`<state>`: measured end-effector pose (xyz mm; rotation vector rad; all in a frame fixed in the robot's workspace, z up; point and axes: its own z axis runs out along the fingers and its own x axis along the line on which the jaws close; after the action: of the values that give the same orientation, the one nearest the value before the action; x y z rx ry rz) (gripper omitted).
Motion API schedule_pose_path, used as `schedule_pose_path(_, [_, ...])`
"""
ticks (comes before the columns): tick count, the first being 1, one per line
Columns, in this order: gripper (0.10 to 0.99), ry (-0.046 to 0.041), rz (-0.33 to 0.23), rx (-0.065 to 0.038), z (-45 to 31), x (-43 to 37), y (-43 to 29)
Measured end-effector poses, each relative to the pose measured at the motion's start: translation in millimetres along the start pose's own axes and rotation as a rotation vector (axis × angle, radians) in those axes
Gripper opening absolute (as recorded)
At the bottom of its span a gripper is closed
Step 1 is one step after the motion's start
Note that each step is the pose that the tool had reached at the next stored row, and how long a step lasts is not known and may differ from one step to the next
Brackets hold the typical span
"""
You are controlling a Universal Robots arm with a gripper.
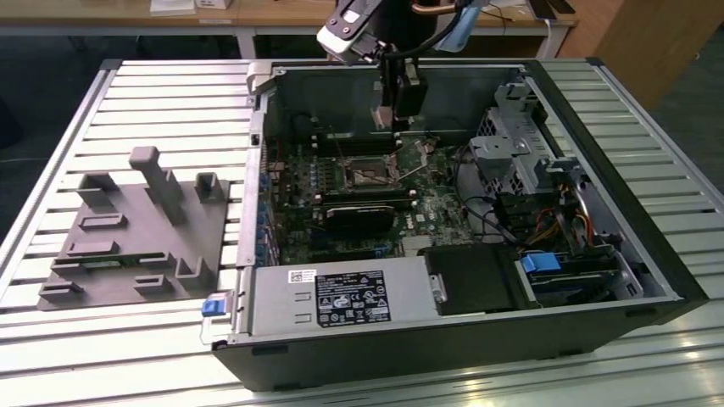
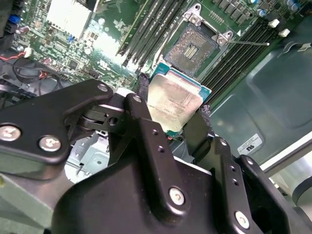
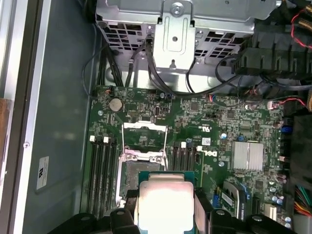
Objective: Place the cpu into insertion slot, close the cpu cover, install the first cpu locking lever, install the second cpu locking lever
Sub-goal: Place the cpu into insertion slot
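At the exterior view's left, a grey moulded fixture [image 1: 134,229] lies on the slatted table [image 1: 158,93]. To its right sits the open computer case [image 1: 476,339], its motherboard [image 1: 339,199] facing up. The end effector [image 1: 398,119] hangs over the board, its fingers [image 2: 142,87] clamped on two opposite edges of the cpu [image 2: 176,97]. The cpu is above the bare insertion slot [image 2: 191,48], not yet seated. The cpu cover [image 3: 144,126] stands flipped open beside the slot.
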<state>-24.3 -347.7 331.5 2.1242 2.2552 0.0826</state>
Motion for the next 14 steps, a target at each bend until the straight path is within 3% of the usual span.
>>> schedule_pose_path(14, [0.537,-0.0028,0.000,0.004,24.8,3.3,-1.5])
